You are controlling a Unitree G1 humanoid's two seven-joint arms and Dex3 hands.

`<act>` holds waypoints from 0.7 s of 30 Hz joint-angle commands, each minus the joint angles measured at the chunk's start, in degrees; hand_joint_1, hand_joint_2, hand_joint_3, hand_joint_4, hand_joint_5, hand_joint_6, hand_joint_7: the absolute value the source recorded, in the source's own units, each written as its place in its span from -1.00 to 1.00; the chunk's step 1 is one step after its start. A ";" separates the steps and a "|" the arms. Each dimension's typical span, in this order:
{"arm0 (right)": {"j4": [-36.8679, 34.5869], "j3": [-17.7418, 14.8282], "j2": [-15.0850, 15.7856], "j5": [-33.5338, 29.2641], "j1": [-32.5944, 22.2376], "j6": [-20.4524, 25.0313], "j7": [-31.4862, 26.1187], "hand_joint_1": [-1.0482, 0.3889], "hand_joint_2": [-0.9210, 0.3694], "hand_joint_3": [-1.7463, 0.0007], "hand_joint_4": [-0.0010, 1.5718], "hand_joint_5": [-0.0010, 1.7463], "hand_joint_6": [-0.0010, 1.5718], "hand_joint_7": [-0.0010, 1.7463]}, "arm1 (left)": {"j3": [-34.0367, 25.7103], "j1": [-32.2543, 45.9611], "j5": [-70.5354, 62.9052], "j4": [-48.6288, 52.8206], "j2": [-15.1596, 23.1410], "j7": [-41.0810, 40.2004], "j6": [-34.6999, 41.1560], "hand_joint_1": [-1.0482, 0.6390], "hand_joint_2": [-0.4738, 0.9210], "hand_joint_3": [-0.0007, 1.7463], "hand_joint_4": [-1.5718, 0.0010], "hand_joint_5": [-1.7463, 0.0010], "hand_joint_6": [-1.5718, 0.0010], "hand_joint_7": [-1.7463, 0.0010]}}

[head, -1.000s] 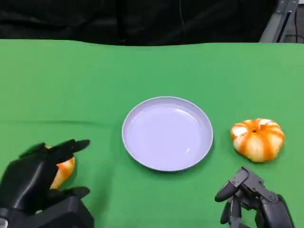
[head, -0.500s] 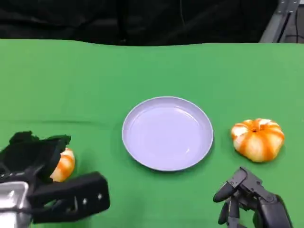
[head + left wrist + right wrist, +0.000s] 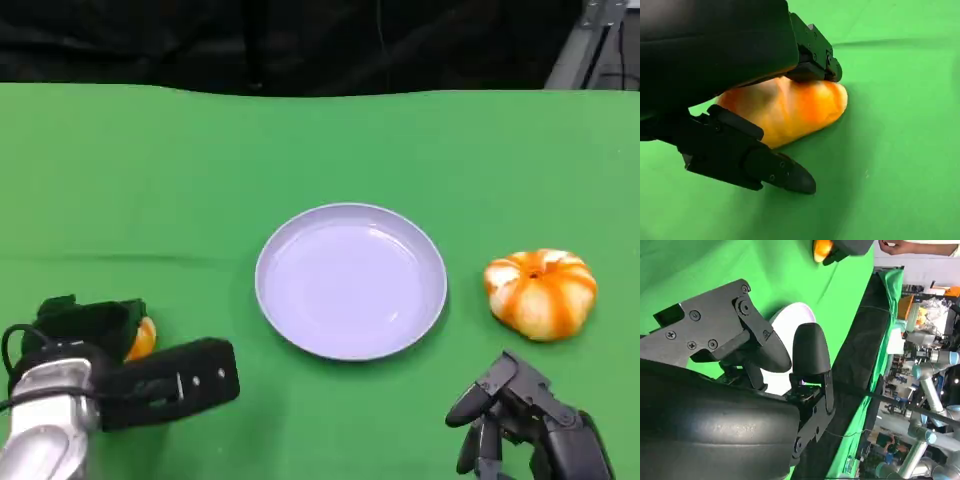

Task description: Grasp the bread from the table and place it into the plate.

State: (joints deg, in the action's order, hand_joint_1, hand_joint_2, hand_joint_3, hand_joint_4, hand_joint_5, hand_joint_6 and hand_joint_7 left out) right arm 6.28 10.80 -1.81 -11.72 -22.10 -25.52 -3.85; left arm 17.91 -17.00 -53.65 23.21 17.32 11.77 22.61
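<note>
The black left hand [image 3: 95, 345] is sitting right over the golden-orange glazed bread roll [image 3: 790, 112] at the near left of the green cloth table [image 3: 150, 180], and its fingers [image 3: 812, 60] are spread open around the roll, touching its top while it is lying on the cloth. The round pale lavender plate [image 3: 351, 281] is waiting at the centre, well apart from the roll. Beyond it, an orange-and-white striped pumpkin-shaped bun [image 3: 541, 293] is resting near the black right hand [image 3: 525, 425], which is hovering low with fingers nearly closed, gripping nothing.
</note>
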 commanded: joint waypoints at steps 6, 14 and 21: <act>0.31 -0.02 0.36 0.52 0.11 -0.02 0.04 0.14 -0.66 -0.61 -0.08 1.00 -0.44 1.00 | -1.45 1.41 7.81 11.10 2.12 -27.07 -17.11 0.00 0.93 -0.99 -0.19 -0.91 -0.09 -0.34; 0.43 -0.01 0.50 0.69 0.08 0.08 0.22 0.14 -0.66 -0.62 -0.09 1.00 -0.44 1.00 | -2.20 4.01 9.00 0.45 2.61 -38.96 -26.64 0.17 0.91 -0.90 -0.26 -1.00 0.00 -1.00; -0.24 -0.12 0.41 -0.33 0.59 -0.57 -0.55 0.17 -0.66 -0.63 -0.08 1.00 -0.43 1.00 | -1.79 3.89 9.29 -7.55 0.66 -42.22 -30.47 0.24 -0.07 0.64 -0.34 -1.00 -0.09 -1.00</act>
State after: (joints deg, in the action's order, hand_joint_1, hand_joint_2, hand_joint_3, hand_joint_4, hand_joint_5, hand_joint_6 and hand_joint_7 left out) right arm 6.06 11.13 -1.79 -11.91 -21.81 -25.62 -3.85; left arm 16.16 -13.47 -45.09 18.42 18.20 -28.93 -5.40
